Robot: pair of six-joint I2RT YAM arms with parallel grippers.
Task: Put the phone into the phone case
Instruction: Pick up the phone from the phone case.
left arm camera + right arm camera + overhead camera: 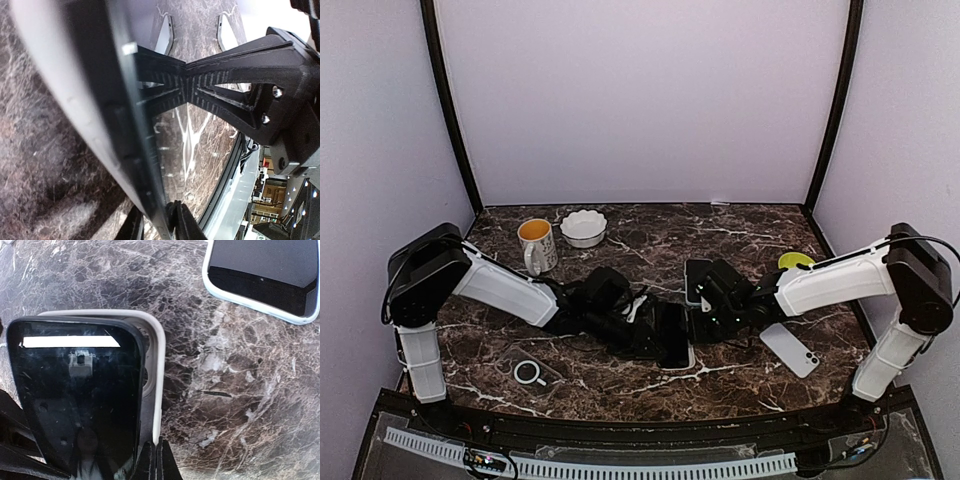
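At table centre, the phone (75, 405) lies near-to-far, skewed over the phone case (159, 355); left gripper (157, 225) pinches its edge; right gripper (153, 462), closed and empty, sits beside the rim.

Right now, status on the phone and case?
Left gripper part open, holding black phone edge; right gripper shut, beside white case rim. Phone overlaps case, offset, not seated. Nearby second phone sits clear.
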